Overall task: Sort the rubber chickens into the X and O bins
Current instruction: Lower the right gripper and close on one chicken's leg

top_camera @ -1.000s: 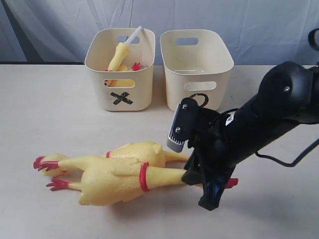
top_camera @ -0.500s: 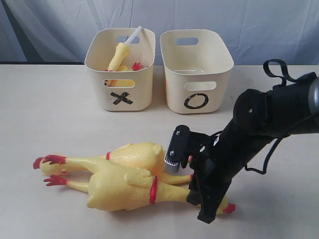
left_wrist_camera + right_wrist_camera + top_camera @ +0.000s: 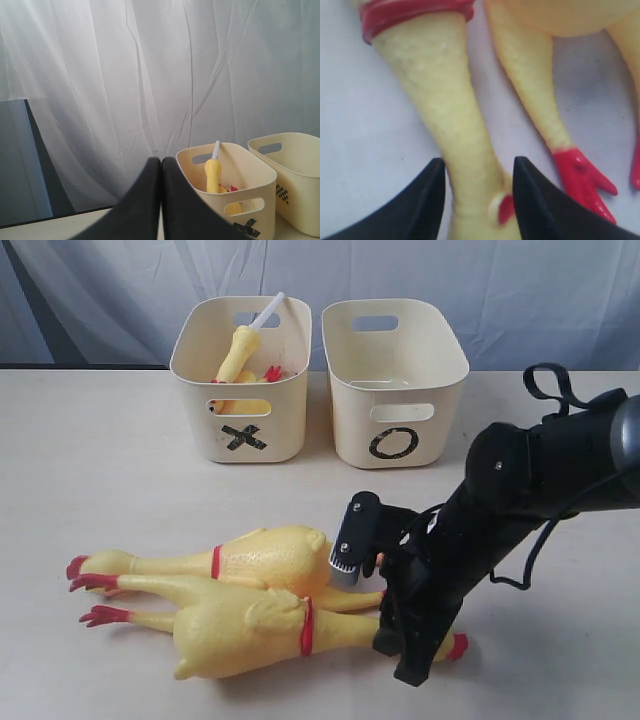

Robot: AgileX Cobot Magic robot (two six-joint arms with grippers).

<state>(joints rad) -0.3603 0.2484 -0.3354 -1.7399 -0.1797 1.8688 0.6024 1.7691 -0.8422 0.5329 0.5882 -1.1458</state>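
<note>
Since a second ago our right gripper (image 3: 479,162) has sunk lower and drawn back, uncovering the O mark. The near chicken (image 3: 240,630) has slid a little rightward and toward the front of the table (image 3: 100,460). It lies flat with its long axis running left to right, feet to the left and head to the right, just past the gripper. The far chicken (image 3: 270,555) lies against it, parallel but reversed, with its head left and its feet right beside the gripper.

The right jaws stand wide, one on each side of the near chicken's neck close behind the head, and the neck shows no dent. Our left gripper (image 3: 160,162) has its jaws pressed together with nothing between them.

We count two big chickens on the table and two bins behind them, the X bin (image 3: 285,430) on the left and the O bin (image 3: 445,430) on the right. One small chicken (image 3: 240,350) stands neck up in the X bin. More yellow and red shows beneath it, too hidden to count.
</note>
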